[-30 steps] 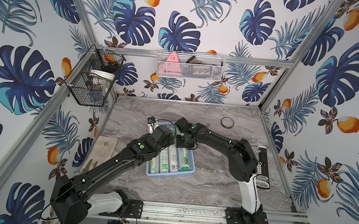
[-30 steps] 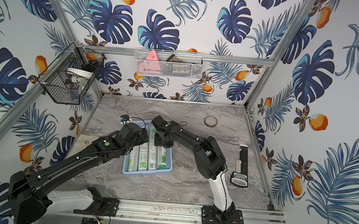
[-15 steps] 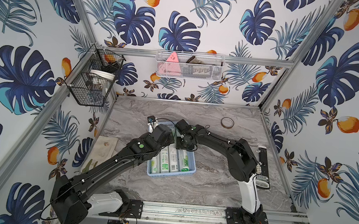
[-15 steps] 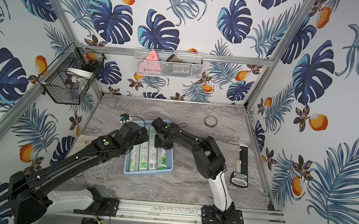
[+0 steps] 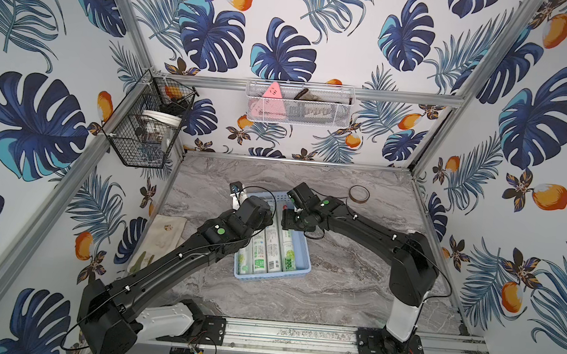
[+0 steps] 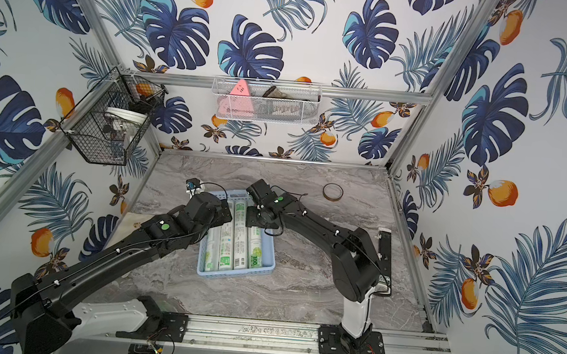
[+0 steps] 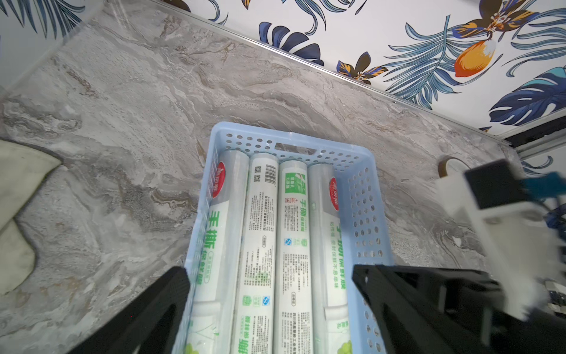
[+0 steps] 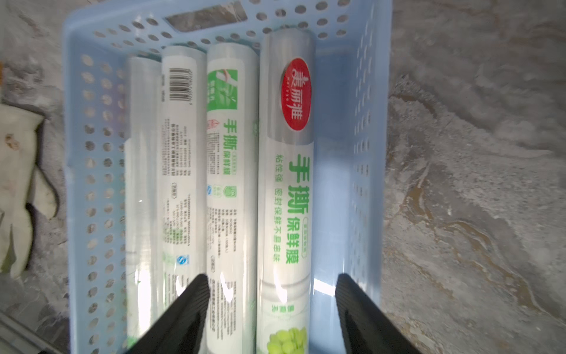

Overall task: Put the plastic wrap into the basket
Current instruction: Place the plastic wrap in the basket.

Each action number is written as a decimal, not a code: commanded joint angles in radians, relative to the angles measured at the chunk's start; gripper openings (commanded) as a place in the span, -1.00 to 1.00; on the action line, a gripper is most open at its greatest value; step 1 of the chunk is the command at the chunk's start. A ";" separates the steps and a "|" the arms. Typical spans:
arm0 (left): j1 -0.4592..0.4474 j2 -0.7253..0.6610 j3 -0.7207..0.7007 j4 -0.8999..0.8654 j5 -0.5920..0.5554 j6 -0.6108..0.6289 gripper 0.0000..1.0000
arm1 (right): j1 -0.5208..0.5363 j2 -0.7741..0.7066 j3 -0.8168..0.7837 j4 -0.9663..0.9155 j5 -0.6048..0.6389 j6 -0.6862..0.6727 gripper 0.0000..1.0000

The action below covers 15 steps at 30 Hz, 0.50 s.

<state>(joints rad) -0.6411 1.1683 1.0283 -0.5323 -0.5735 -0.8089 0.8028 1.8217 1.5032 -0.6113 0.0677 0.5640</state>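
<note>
Several plastic wrap rolls (image 5: 271,249) (image 6: 235,239) lie side by side in the light-blue basket (image 5: 272,276) (image 6: 235,275) at mid-table. My right gripper (image 8: 272,277) (image 5: 289,219) hovers open over the basket's far part. Its fingers straddle the two right-hand rolls, one of them with a red mark (image 8: 286,184), without touching them. My left gripper (image 7: 269,271) (image 5: 260,217) stands wide open well above the rolls (image 7: 263,233), holding nothing, its fingers spanning the basket's width (image 7: 364,214). Both arms hide the rolls' far ends in the top views.
A brown tape ring (image 5: 359,193) lies at the back right of the table. A pale cloth glove (image 5: 163,237) lies left of the basket. A black bar-shaped device (image 6: 384,258) lies along the right edge. A black wire basket (image 5: 147,129) and a white mesh basket (image 5: 298,104) hang on the walls.
My right gripper's jaws have parted over the basket, and the rightmost roll now lies loose in it. The left arm has hardly moved.
</note>
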 commanded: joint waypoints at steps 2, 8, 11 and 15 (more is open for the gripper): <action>0.002 -0.023 0.001 0.013 -0.093 0.060 0.98 | -0.001 -0.143 -0.105 0.137 0.107 -0.044 0.50; 0.003 -0.054 -0.019 0.040 -0.199 0.120 0.98 | -0.011 -0.346 -0.251 0.241 0.397 -0.128 0.72; 0.009 -0.067 -0.039 0.081 -0.243 0.168 0.98 | -0.034 -0.402 -0.293 0.264 0.552 -0.162 0.75; 0.050 -0.058 -0.047 0.110 -0.299 0.216 0.98 | -0.090 -0.469 -0.406 0.367 0.754 -0.224 0.75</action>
<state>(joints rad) -0.6128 1.1069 0.9859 -0.4728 -0.7895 -0.6537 0.7403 1.3827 1.1568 -0.3489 0.6106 0.4129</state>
